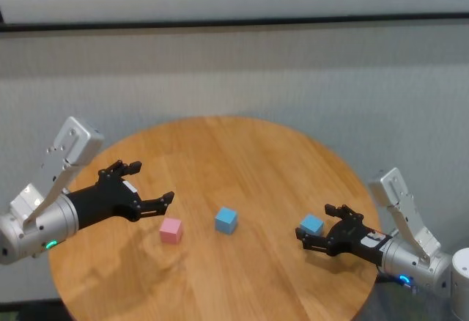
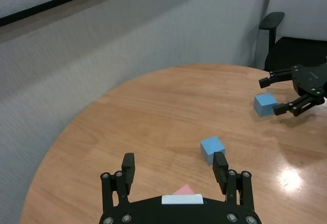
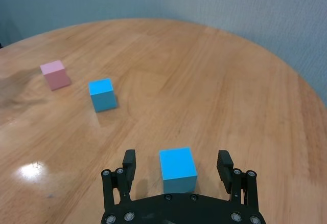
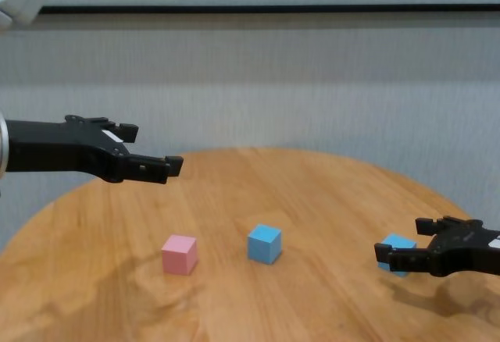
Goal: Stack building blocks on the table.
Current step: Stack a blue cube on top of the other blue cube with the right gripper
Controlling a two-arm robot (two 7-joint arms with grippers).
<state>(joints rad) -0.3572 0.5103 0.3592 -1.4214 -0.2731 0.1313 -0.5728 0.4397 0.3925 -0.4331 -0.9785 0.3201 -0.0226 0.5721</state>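
On the round wooden table [image 1: 242, 152] lie a pink cube [image 1: 170, 229], a light blue cube [image 1: 226, 220] in the middle and a second light blue cube [image 1: 311, 226] at the right, all apart. My right gripper [image 1: 314, 223] is open, low at the table, with its fingers on either side of the right blue cube [image 3: 177, 169] without gripping it. My left gripper [image 1: 152, 183] is open and empty. It hovers above the table, left of and a little behind the pink cube [image 4: 179, 254].
A grey wall [image 1: 234, 64] stands close behind the table. A dark office chair [image 2: 278, 35] shows past the table's far right edge in the left wrist view. Bare tabletop lies between the cubes and toward the back.
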